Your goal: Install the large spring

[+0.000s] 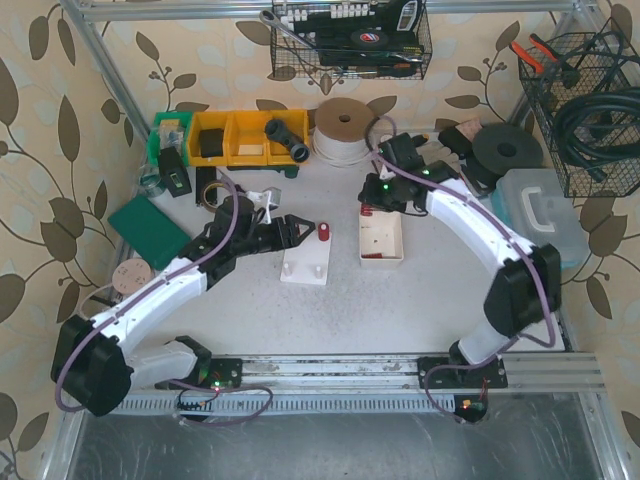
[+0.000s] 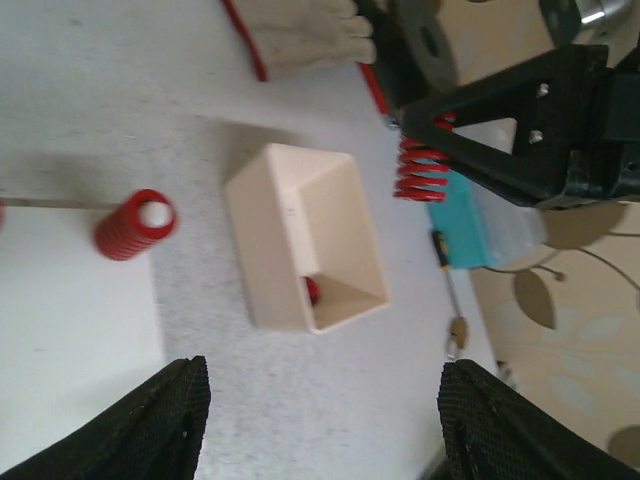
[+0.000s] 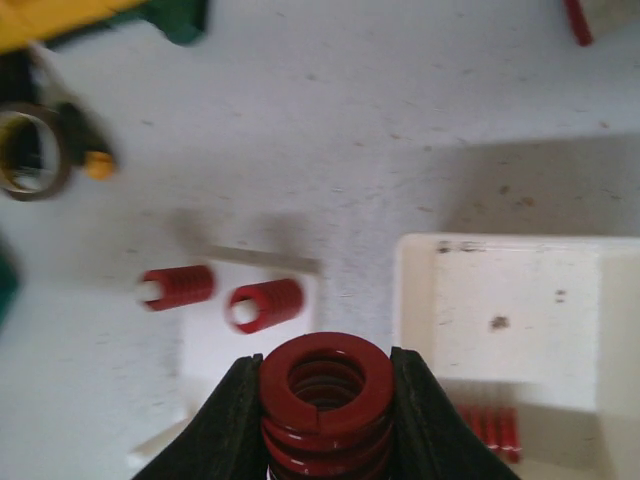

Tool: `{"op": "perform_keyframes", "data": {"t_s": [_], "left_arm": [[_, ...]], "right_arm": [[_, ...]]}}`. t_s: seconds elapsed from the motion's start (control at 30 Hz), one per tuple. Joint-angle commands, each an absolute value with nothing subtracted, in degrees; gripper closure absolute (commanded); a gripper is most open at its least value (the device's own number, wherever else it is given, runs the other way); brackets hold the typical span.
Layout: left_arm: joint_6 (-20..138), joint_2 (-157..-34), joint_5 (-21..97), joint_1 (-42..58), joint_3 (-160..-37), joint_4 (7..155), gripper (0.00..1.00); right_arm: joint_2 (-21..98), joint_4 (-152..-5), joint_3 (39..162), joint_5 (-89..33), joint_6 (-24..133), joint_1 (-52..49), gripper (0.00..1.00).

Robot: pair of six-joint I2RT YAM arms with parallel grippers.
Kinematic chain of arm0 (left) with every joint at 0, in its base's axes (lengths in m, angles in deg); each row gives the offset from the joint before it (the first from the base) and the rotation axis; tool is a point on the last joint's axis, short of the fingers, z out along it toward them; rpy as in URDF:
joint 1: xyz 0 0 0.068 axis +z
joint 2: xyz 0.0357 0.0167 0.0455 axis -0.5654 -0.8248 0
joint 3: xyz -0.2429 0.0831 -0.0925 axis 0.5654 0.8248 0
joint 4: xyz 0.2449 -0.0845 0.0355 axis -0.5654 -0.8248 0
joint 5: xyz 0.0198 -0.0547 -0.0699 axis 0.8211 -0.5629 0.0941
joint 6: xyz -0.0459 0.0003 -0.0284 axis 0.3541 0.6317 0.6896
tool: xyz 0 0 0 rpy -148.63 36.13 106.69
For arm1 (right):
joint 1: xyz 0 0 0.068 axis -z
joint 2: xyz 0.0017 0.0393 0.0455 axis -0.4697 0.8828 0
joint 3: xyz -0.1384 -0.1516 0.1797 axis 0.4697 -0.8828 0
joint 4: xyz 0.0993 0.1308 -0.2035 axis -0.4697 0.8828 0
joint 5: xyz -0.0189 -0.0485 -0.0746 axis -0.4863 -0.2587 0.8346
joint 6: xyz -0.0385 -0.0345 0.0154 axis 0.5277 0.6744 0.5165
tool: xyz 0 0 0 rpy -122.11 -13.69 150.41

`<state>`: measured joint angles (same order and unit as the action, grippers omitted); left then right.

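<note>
The large spring (image 3: 327, 395), a thick red coil, stands end-on between the fingers of my right gripper (image 3: 325, 372), which is shut on it. This gripper (image 1: 372, 198) hangs above the far end of the open white box (image 1: 382, 240). The left wrist view shows the same large spring (image 2: 420, 170) held in the air beyond the box (image 2: 305, 235). A white base plate (image 1: 305, 265) lies left of the box, with two smaller red springs (image 3: 178, 287) (image 3: 265, 304) sitting on its pegs. My left gripper (image 1: 303, 231) is open and empty at the plate's far end.
A small red spring lies inside the white box. Yellow bins (image 1: 248, 138), a tape roll (image 1: 341, 128) and a green pad (image 1: 150, 230) stand at the back and left. A clear plastic case (image 1: 545, 210) is at the right, and wire baskets hang above.
</note>
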<state>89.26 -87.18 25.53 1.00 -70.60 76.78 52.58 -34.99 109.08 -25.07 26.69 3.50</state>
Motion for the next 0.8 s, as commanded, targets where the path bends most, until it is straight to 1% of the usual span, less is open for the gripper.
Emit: {"op": "perform_keyframes", "data": {"t_s": [0.0,0.1,0.27,0.5,0.63,0.77], "left_arm": [[94.9,-82.8,22.8,-2.4,-70.5,82.2,0.33],[97.1,-81.2,23.2,-4.7,-70.0,84.3,0.33],[97.3,-78.7,24.5,-9.1,-70.3,84.0,0.32],[96.7,-76.0,23.6,-11.1,-68.9,81.6,0.32],[95.7,-73.5,27.2,-12.3,-68.9,79.4,0.32],[97.0,-72.5,27.7,-12.8,-69.9,80.7,0.31]], "right_arm": [[44.1,-46.9,101.8,-33.5,15.2,3.6,1.00],[39.2,-56.7,95.0,-35.7,8.7,3.6,1.00],[32.2,-60.3,89.3,-36.9,6.3,3.1,1.00],[20.0,-67.0,76.7,-34.5,2.8,2.0,1.00],[16.1,-72.9,71.5,-32.4,1.0,0.7,1.00],[13.7,-78.7,67.9,-29.1,-1.4,-1.0,1.00]]}}
